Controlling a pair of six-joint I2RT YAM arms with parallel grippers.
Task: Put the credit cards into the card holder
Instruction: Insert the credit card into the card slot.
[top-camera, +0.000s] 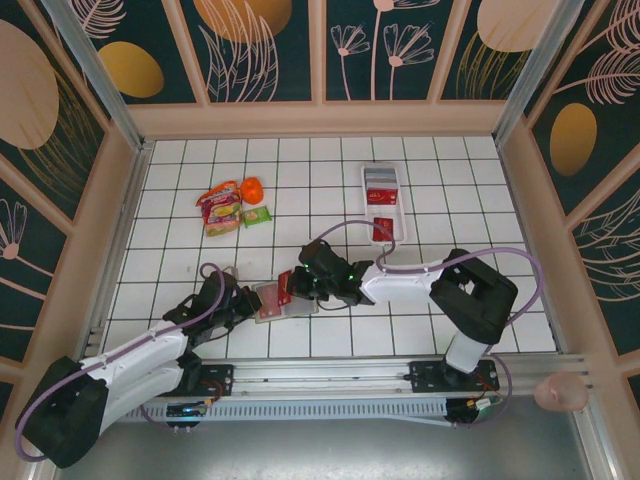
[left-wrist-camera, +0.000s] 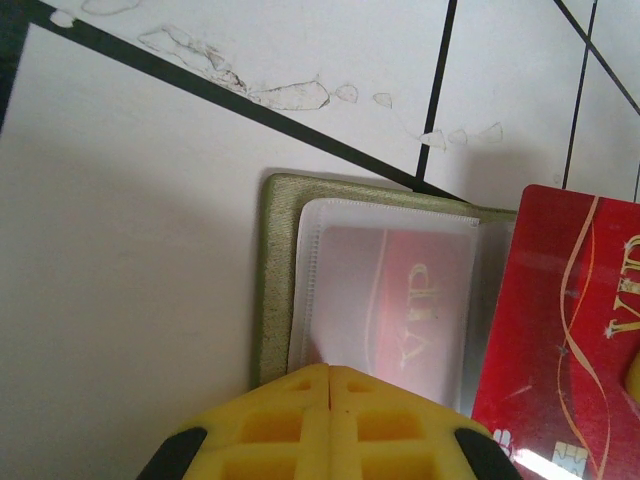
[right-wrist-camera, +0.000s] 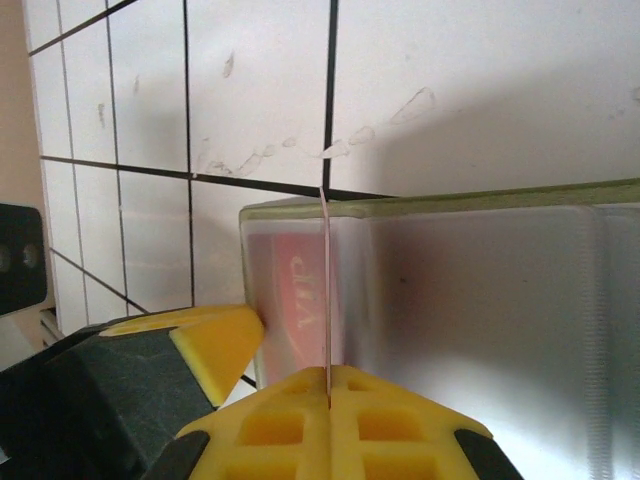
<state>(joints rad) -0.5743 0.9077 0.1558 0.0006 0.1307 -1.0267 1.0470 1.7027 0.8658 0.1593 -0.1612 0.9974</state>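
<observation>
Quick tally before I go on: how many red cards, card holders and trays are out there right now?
Red cards: 4 (2 in the white tray, 1 sleeved in the card holder, 1 pinched in the right tool)
Card holder: 1
White tray: 1
Total: 6

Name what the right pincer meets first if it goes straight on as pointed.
Likely the card holder: the right pincer, shut on an edge-on credit card, points at its clear sleeve. Depth is unclear there.
</observation>
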